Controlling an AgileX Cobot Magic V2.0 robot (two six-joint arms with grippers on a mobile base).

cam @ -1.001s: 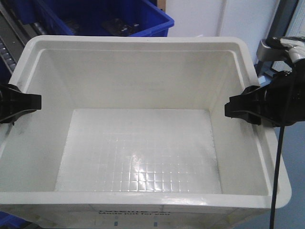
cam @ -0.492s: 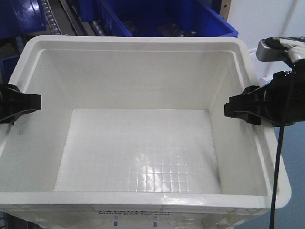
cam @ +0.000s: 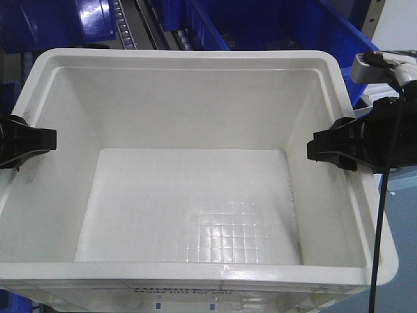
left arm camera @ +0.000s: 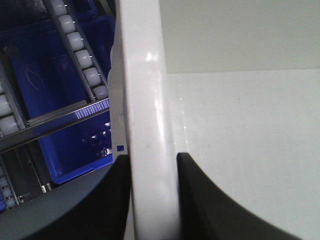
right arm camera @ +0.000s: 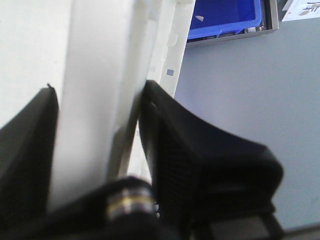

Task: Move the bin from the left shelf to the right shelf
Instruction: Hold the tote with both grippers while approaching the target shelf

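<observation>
Change since earlier: the dark blue bins (cam: pixel 273 23) and the roller rail (cam: pixel 124 26) behind are seen shifted rightward across the front view. The bin (cam: pixel 189 104) and both claws are kept at the same places in that view.
Bin: a white tote with a thick rim, its open top filling the front view. A gridded floor with glare is seen inside. Black print (cam: pixel 179 291) is partly seen on the near outer wall.
Bin location: held between the two claws, in front of the dark blue bins and roller rail. What lies beneath cannot be told.
Left claw (cam: pixel 39 140): clenched on the bin's left rim, one finger set inside the wall and one outside.
Right claw (cam: pixel 326 149): clenched on the bin's right rim, with the rim pinched between the fingers.
Cable (cam: pixel 378 228): black, hung down past the right rim.
Floor (right arm camera: pixel 240 90): grey, seen beyond the right rim in the right wrist view.
</observation>
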